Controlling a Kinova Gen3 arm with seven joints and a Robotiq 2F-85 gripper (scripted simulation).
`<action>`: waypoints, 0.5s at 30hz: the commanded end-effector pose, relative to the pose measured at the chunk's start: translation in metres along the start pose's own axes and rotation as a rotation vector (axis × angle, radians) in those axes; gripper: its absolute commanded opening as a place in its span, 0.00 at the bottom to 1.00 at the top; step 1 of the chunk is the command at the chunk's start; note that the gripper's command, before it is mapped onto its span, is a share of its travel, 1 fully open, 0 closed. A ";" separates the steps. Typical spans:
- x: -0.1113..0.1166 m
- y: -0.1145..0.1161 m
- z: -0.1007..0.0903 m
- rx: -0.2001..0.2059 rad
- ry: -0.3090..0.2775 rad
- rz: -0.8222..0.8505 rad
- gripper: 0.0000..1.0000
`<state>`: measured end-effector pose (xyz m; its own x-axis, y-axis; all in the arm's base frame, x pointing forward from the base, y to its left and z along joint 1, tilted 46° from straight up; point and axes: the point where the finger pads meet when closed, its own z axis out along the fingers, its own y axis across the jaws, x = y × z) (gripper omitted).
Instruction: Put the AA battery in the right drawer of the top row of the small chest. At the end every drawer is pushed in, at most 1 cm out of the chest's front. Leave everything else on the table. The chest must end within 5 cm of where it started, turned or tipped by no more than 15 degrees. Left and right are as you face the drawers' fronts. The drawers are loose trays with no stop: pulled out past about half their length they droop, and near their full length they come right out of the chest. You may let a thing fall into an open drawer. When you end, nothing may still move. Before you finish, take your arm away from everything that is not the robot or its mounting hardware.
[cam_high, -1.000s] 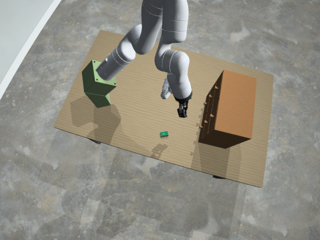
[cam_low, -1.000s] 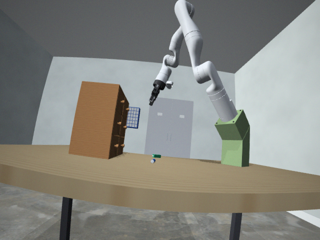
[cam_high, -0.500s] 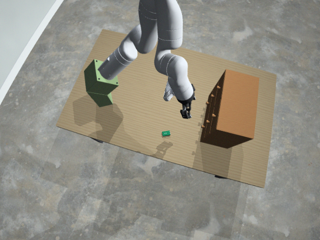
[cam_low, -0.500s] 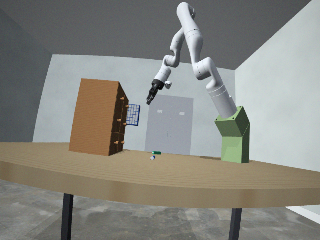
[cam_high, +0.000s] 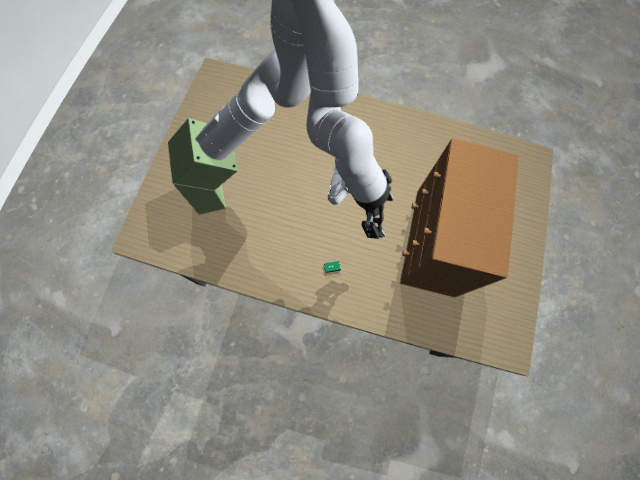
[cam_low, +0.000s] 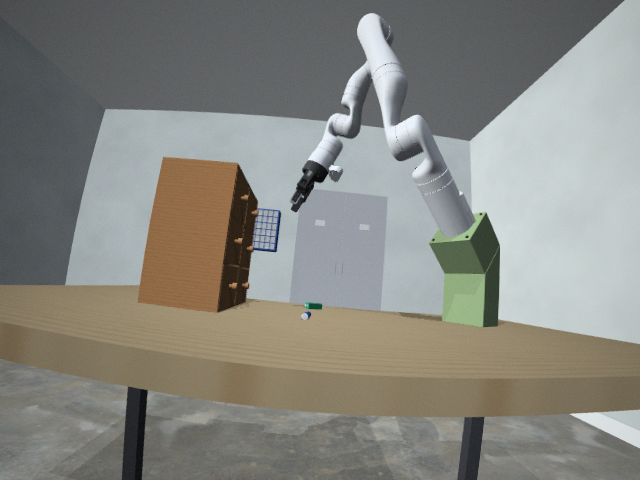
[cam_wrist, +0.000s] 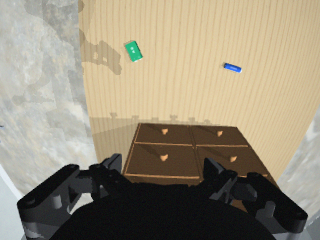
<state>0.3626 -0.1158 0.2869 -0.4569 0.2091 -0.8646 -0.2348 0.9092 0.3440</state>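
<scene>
The small brown chest stands on the right side of the table, with three rows of two knobbed drawers, all looking pushed in. A small blue cylinder with a white end, the AA battery, lies on the table in front of the chest; my arm hides it in the top view. My gripper is open and empty. It hangs in the air in front of the drawer fronts, about level with the top row and clear of the chest.
A small flat green block lies on the table near the battery. The green arm pedestal stands at the end of the table away from the chest. A blue wire grid shows behind the chest.
</scene>
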 end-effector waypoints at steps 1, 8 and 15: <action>0.000 0.001 0.002 -0.005 -0.006 -0.004 1.00; -0.001 0.000 0.002 -0.002 -0.009 -0.003 1.00; -0.001 0.000 0.002 -0.002 -0.009 -0.003 0.33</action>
<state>0.3641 -0.1160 0.2874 -0.4497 0.2146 -0.8670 -0.2352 0.9080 0.3467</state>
